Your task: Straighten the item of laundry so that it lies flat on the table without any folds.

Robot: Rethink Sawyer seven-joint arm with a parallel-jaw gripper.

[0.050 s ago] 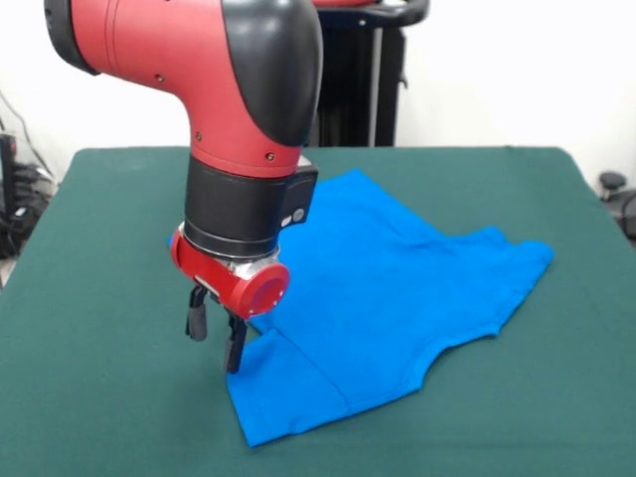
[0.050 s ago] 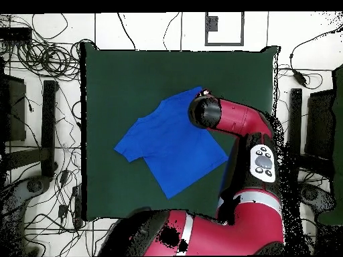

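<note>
Cloth: plain bright blue short-sleeved T-shirt of soft thin fabric point(image 1: 397, 298), lying near the middle of the desk, turned at a slant to its edges.
Surface: large rectangular desk with a dark green felt-like top point(image 1: 517, 417); bare felt all round the shirt.
Lie of the shirt: mostly spread; a straight seam where the sleeve on the front view's near side joins the body, soft ripples by the sleeve at that view's right; not yet fully flat, as judged.
Gripper: red and black Sawyer gripper point(image 1: 217, 336), pointing down at the shirt's edge on the front view's left, close to the corner by the seam.
Jaws: spread, nothing between them; one dark finger point(image 1: 236, 346) just over the blue edge, the other over green felt; contact with the cloth not clear.
Overhead view: arm's wrist over the shirt's corner, gripper itself hidden beneath it.
Step in hand, as judged: taking hold of the edge to draw the cloth flat.
Doing it well: lower until both tips straddle the edge, pinch one layer only, lift little, pull outward away from the shirt's middle and along the felt, slowly, to avoid dragging the whole garment.
Risk: thin fabric bunching or a second layer caught.
</note>
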